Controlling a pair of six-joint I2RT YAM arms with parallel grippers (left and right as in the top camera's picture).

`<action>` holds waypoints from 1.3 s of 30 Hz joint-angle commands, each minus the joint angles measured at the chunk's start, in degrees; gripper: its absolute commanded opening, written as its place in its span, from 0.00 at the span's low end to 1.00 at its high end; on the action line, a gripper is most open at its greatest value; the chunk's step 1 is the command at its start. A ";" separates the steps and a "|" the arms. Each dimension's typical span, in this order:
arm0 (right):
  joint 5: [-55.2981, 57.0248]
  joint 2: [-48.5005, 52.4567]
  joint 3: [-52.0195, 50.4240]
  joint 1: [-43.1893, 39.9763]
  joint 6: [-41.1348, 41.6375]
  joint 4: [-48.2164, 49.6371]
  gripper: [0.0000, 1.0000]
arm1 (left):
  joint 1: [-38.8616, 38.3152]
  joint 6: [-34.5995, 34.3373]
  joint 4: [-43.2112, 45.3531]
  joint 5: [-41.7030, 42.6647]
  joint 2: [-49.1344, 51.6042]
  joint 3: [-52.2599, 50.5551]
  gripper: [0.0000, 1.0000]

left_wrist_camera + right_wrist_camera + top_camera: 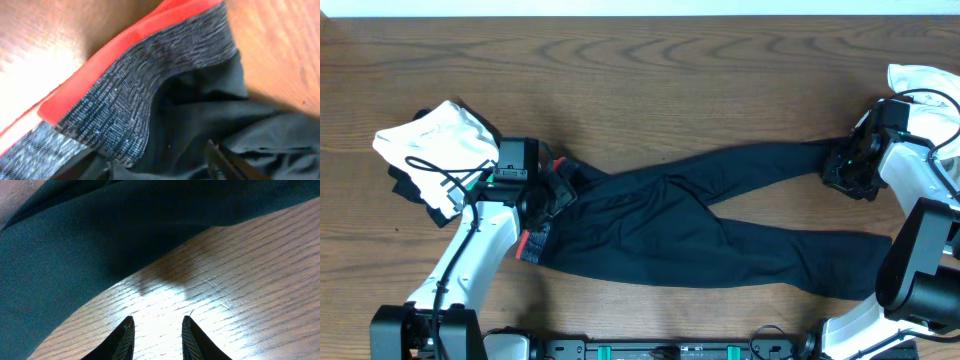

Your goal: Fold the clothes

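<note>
Table: brown wood-grain table
Middle: long black soft-fabric trousers, waistband left, legs running right
Left: crumpled white garment
Far right: second white garment

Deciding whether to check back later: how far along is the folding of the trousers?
Done: nothing folded yet; the black trousers lie full length, legs splayed. In hand: the left gripper sits at the grey-and-red waistband, grip unclear; the right gripper, open, hovers by the end of the upper leg. Left: every fold.
</note>
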 commanded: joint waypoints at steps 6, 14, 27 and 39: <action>-0.02 0.39 -0.44 0.50 -1.05 -0.22 0.30 | 0.24 -0.39 2.27 -1.01 3.50 -0.33 0.06; -0.02 0.39 -0.44 0.50 -1.05 -0.22 0.30 | 0.24 5.07 22.23 10.32 0.57 1.66 0.06; -0.04 0.39 -0.44 0.50 -1.05 -1.01 0.30 | 0.24 8.02 30.47 6.40 1.25 1.88 0.69; -0.07 0.39 -0.44 0.50 -1.03 -0.59 0.30 | 0.24 14.25 6.03 -3.50 1.25 1.53 0.67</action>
